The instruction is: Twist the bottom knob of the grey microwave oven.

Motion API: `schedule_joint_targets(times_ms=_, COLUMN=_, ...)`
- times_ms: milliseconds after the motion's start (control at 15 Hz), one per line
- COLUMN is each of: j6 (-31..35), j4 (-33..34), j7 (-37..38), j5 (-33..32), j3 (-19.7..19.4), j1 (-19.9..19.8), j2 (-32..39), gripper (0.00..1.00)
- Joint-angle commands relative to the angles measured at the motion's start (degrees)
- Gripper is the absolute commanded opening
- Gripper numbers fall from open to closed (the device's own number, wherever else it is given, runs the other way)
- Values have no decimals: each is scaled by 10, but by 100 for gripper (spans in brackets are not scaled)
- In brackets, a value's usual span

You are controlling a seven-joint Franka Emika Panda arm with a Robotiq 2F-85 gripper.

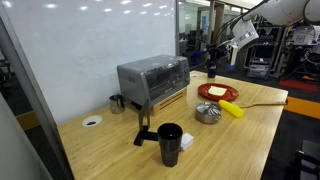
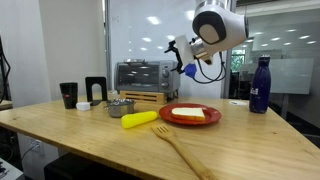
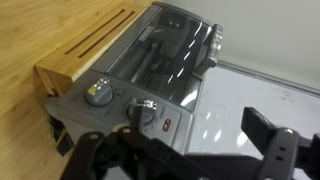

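Observation:
The grey microwave oven (image 1: 152, 80) stands on a pale wooden base at the back of the table and also shows in an exterior view (image 2: 140, 75). In the wrist view the oven (image 3: 160, 55) lies tilted, with two silver knobs on its control panel. The knob nearer the base strip (image 3: 98, 93) is the bottom one; the other knob (image 3: 145, 110) sits beside a red switch. My gripper (image 3: 185, 150) is open and empty, hovering in the air beside the oven's panel side and touching nothing. It shows in both exterior views (image 1: 211, 52) (image 2: 176, 58).
A red plate (image 1: 218, 92) with food, a yellow item (image 1: 231, 108), a metal bowl (image 1: 208, 112) and a wooden fork (image 1: 262, 102) lie right of the oven. A black mug (image 1: 170, 143), a black stand (image 1: 143, 125) and a small metal cup (image 1: 117, 103) stand nearby. A dark bottle (image 2: 261, 85) stands apart.

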Motion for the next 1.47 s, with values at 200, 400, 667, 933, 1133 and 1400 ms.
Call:
schedule_joint_targets(times_ms=200, j6=1, j4=4, j7=-14, j5=-72, j3=29, j1=-4, j2=14, gripper=100)
schedule_joint_targets(times_ms=400, j6=4, j4=-2, j7=-21, j5=-88, j3=34, j1=-6, j2=18, gripper=100)
schedule_joint_targets(times_ms=667, j6=14, j4=-9, j7=-30, j5=-91, j3=35, j1=-11, j2=28, gripper=100)
schedule_joint_targets(times_ms=933, j6=34, j4=-15, j7=-46, j5=-73, j3=39, j1=-17, j2=36, gripper=100)
schedule_joint_targets(times_ms=1133, j6=35, j4=-6, j7=-32, j5=-79, j3=39, j1=-18, j2=39, gripper=100)
schedule_joint_targets(times_ms=1400, j6=40, j4=-6, j7=-32, j5=-78, j3=40, j1=-17, j2=39, gripper=100)
